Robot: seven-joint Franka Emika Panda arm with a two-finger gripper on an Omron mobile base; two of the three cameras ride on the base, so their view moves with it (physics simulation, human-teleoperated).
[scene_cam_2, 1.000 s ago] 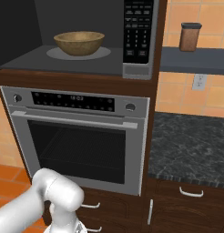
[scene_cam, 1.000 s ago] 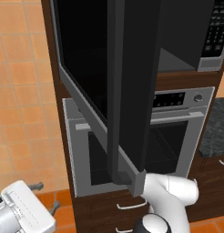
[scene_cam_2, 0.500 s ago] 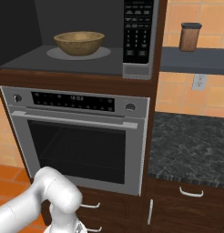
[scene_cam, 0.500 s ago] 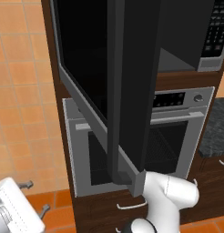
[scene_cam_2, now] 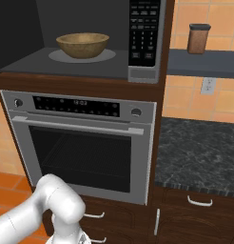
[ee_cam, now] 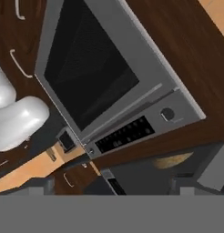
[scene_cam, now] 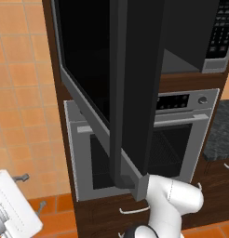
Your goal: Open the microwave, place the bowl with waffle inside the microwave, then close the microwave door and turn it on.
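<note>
The microwave (scene_cam_2: 145, 71) stands open, and its microwave door (scene_cam: 130, 83), a black glass panel, is swung out toward the left base camera. Inside, the tan bowl (scene_cam_2: 82, 44) rests on the round turntable; a tan sliver of the bowl (ee_cam: 170, 160) also appears in the hand view. The bowl's wall hides the waffle. My gripper (scene_cam: 30, 193) hangs low at the left, well below the door and away from the bowl. Its fingertips (ee_cam: 38, 186) stand wide apart with nothing between them, so it is open.
Below the microwave sits a steel oven (scene_cam_2: 81, 143) with two knobs and a bar handle. A dark granite counter (scene_cam_2: 199, 152) lies to its right, a brown canister (scene_cam_2: 198, 38) stands on the shelf above, and drawers (scene_cam_2: 199, 202) run underneath. My elbow (scene_cam: 174, 197) is in front of the oven.
The hand has moved up and to the left in the left base view. The door, the bowl and the jaws' width are unchanged.
</note>
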